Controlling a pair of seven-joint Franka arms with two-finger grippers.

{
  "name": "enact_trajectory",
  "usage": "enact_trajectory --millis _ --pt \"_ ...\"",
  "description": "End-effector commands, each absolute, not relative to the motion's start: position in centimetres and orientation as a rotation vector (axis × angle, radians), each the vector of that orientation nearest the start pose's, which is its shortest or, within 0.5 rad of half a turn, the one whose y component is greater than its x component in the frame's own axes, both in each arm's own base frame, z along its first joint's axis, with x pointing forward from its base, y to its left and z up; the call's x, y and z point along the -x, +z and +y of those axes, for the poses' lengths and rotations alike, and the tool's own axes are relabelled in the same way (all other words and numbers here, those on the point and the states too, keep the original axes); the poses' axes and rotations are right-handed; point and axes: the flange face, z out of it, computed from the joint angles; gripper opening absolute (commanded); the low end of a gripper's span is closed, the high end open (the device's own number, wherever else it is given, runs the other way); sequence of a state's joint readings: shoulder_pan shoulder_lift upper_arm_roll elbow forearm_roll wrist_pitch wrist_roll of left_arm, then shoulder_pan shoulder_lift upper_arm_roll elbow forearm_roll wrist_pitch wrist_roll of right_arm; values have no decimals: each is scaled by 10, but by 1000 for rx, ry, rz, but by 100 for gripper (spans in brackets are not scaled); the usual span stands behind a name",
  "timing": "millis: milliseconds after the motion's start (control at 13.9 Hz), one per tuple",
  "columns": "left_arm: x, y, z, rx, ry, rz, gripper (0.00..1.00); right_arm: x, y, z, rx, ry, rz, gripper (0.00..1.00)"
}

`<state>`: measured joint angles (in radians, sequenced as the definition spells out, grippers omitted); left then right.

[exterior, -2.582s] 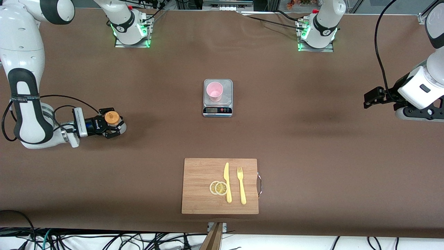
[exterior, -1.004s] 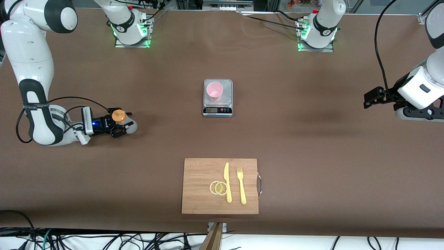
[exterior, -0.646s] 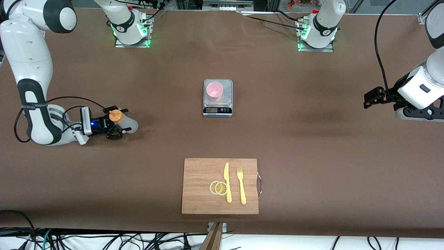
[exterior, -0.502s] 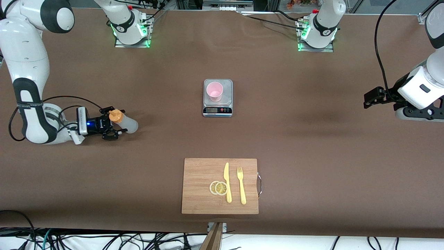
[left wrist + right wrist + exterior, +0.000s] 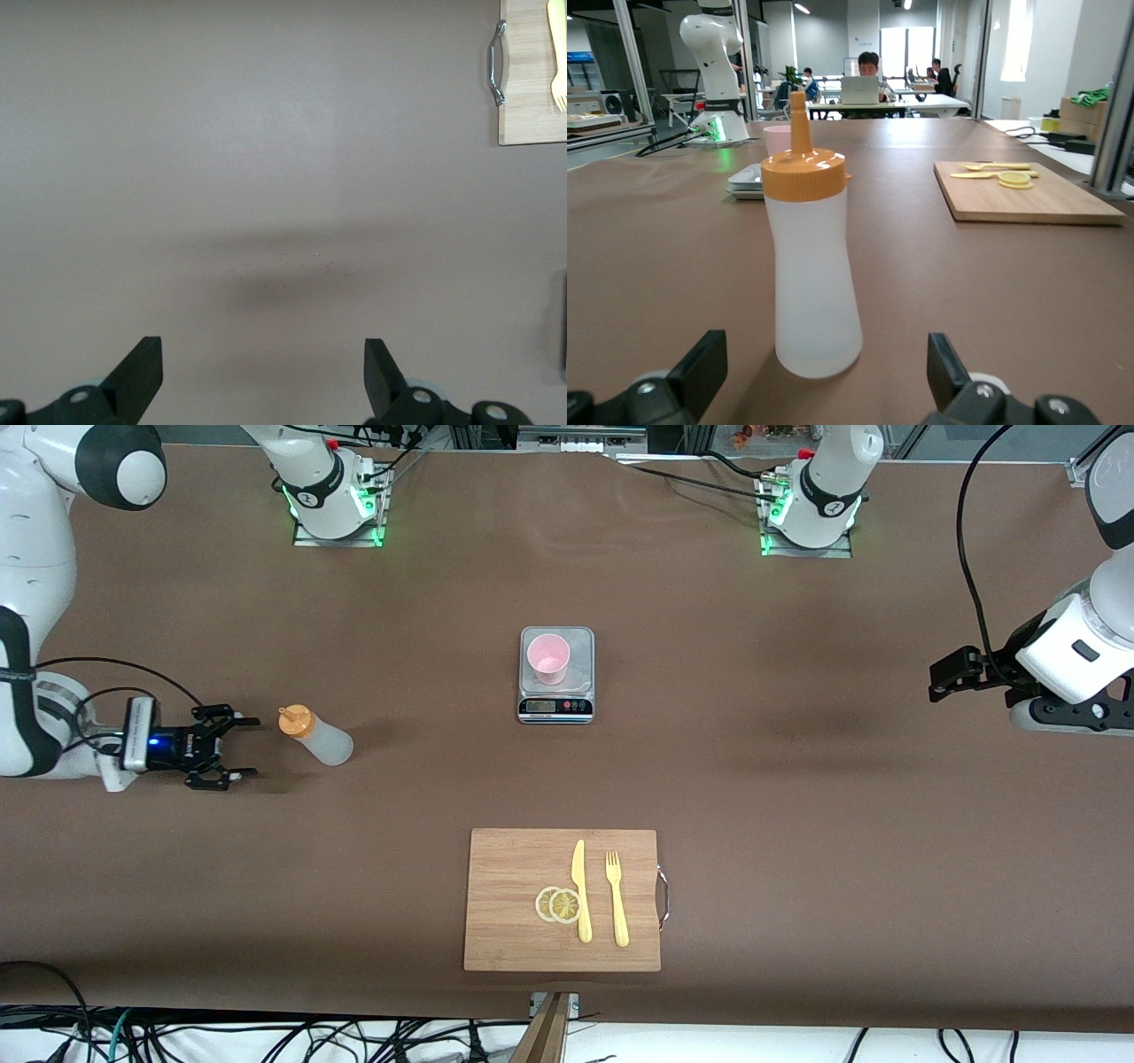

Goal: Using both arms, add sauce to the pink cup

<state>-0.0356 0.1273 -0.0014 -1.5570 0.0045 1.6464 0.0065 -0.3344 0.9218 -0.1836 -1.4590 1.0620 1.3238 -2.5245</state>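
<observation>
The sauce bottle, whitish with an orange nozzle cap, stands upright on the brown table toward the right arm's end; it fills the right wrist view. My right gripper is open and empty, level with the bottle and a short gap from it, jaws either side of its base in the right wrist view. The pink cup stands on a small scale mid-table, and shows in the right wrist view. My left gripper waits open and empty, high over the left arm's end; its fingertips frame bare table.
A wooden cutting board lies nearer the front camera than the scale, with a yellow knife, a yellow fork and two lemon slices. Two green-lit arm bases stand along the table's edge farthest from the front camera.
My right gripper set the bottle down, opened and drew back toward the right arm's end of the table. The bottle stays upright. The left arm has not moved.
</observation>
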Motion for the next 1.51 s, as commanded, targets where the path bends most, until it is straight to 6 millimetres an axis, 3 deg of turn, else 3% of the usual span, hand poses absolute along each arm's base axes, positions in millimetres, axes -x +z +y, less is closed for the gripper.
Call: enact_trajectory --millis 0,287,502,717,861,1148,1219,1435 --pt "-600 570 -21 3104 57 102 100 -617 180 -204 1404 -897 -1404 100" --pt "-600 570 -21 3107 57 99 100 -659 243 -197 1545 -749 -1306 100" --pt "-600 571 -15 3108 55 87 100 -695 291 -148 1688 -558 -1188 100" --pt "-600 571 -13 3114 53 80 100 -714 346 -103 1850 -414 -1077 100" --pt "-602 585 -11 3114 7 74 100 -717 388 -76 1998 -304 -994 100" --pt "-602 586 -9 3118 5 55 100 -701 470 -15 2311 -29 -785 100" --pt "-602 585 -6 3118 7 48 100 -695 485 -1 2388 27 -740 100" --pt "-602 586 -6 3118 5 45 100 -675 502 27 2557 183 -584 100"
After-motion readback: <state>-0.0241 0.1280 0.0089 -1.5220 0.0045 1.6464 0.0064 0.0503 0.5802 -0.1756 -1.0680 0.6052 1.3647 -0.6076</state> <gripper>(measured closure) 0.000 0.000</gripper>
